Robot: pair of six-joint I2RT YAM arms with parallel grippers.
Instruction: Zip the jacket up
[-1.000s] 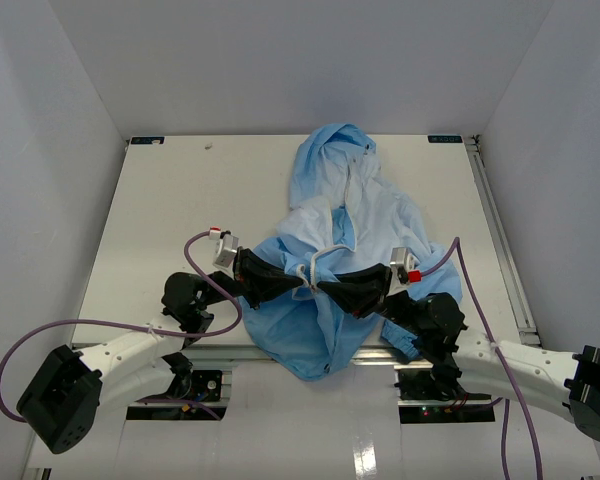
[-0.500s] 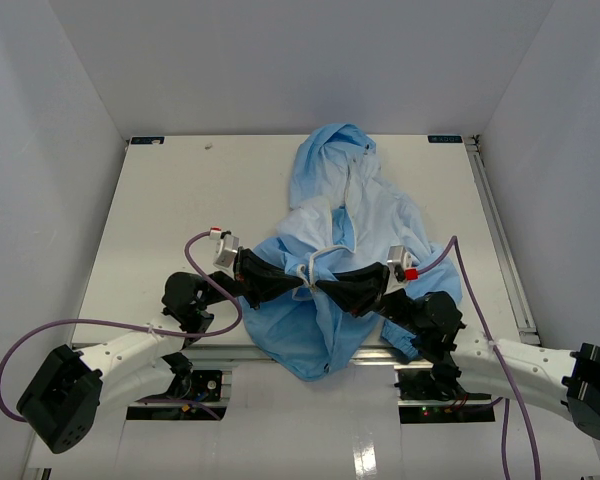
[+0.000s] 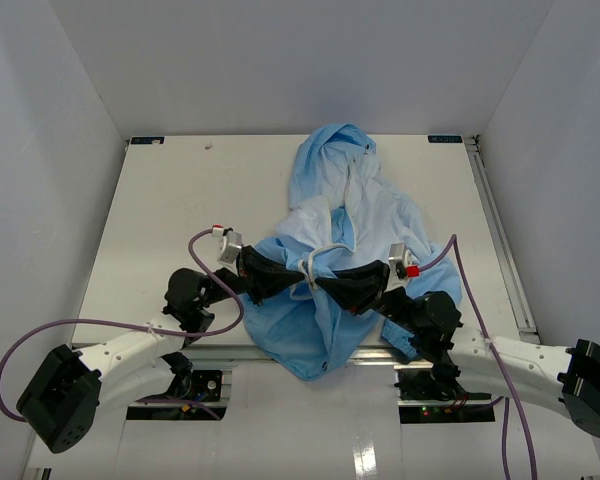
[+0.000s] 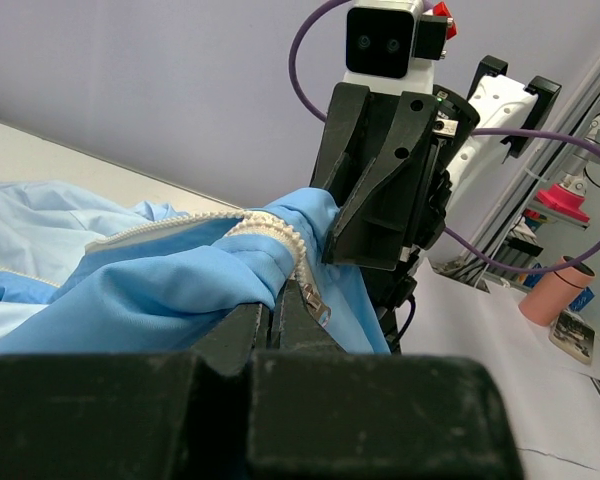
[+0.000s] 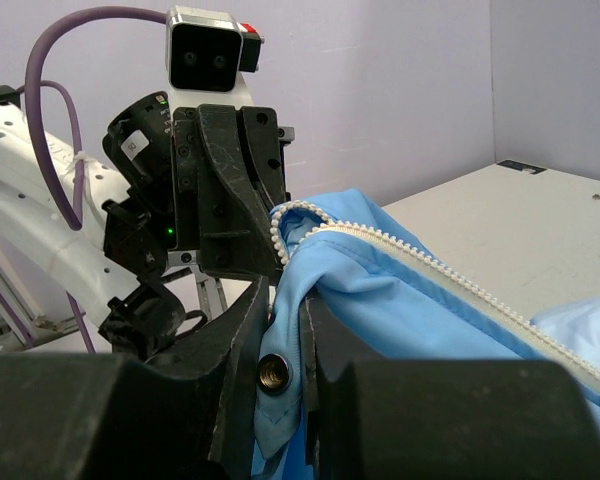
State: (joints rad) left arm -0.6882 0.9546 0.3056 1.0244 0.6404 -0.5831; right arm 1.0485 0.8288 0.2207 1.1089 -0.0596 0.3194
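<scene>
From above, the jacket (image 3: 352, 205) lies on the bench (image 3: 160, 200), with the hood far and the hem over the near edge. The left pincer (image 3: 298, 282) and right pincer (image 3: 326, 284) meet almost tip to tip at the front opening.

In the left wrist view, the left pincer (image 4: 273, 312) is pressed together on the blue edge. The zipper slider (image 4: 314, 301) is just beside its tips, toward the right arm.

In the right wrist view, the right pincer (image 5: 285, 305) pinches a fold of the jacket. The zipper strip (image 5: 435, 275) runs away from it, toward the far side I think, so the slider should probably travel that way.
</scene>
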